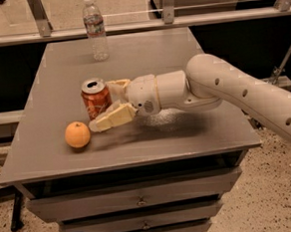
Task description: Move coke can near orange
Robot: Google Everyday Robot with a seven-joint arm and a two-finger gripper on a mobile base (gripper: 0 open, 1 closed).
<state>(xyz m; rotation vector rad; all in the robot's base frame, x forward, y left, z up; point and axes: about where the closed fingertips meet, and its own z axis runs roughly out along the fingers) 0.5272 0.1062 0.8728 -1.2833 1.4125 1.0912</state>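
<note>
We see the robot's arm (243,88) come in from the right edge of the view and slope down and leftward over the grey surface (146,53). Its thick white forearm runs into a rounded wrist section that lies low, just above the top. The arm casts a dark shadow on the surface beneath it.

At the end of the wrist, the hand (102,105) points left, roughly level with the surface. Its two pale fingers (113,118) are spread much wider than the coke can (95,96). One finger passes in front of the can's lower right side, with its tip near the surface. The other reaches behind the can's upper right edge, and we cannot see its tip. As far as we can judge, the hand is open around the can and does not hold it between the two fingers.

The coke can stands upright near the middle-left of the surface, with its silver top and pull tab towards us. The orange (77,134) sits just beside it, to the front and left. It is close to the can and to the tip of the near finger, but we see a narrow gap, so it touches neither.

A clear plastic water bottle (95,29) stands upright at the far edge of the surface, well apart from the can. Below the top we make out the drawers (141,200) of the cabinet.
</note>
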